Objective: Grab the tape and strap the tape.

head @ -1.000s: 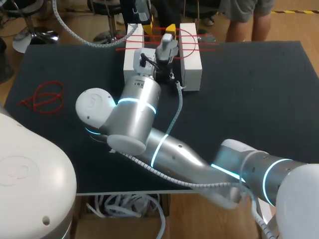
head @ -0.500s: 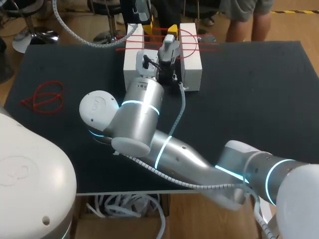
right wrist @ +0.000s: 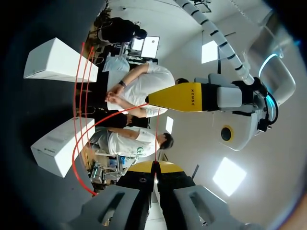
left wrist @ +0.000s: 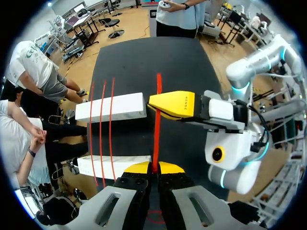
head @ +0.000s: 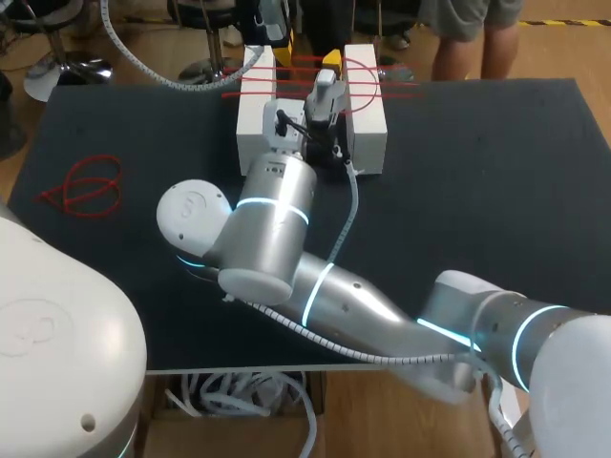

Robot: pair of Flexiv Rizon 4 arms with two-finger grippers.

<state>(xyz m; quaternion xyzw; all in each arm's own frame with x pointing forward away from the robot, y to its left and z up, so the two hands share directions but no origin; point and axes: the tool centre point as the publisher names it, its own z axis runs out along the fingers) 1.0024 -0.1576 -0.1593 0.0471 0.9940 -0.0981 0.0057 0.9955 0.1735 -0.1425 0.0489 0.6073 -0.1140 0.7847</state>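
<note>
Tape [left wrist: 156,139] stretches between the left tool [left wrist: 154,167] and right tool [right wrist: 156,166], each clamped on it.

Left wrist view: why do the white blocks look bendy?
Left wrist view: the fisheye lens bows the two white rectangular blocks; the thin red strap ahead of the left gripper looks straight. Head view: the same blocks have straight edges.

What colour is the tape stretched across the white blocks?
The tape is red, clearest in the left wrist view.
</note>
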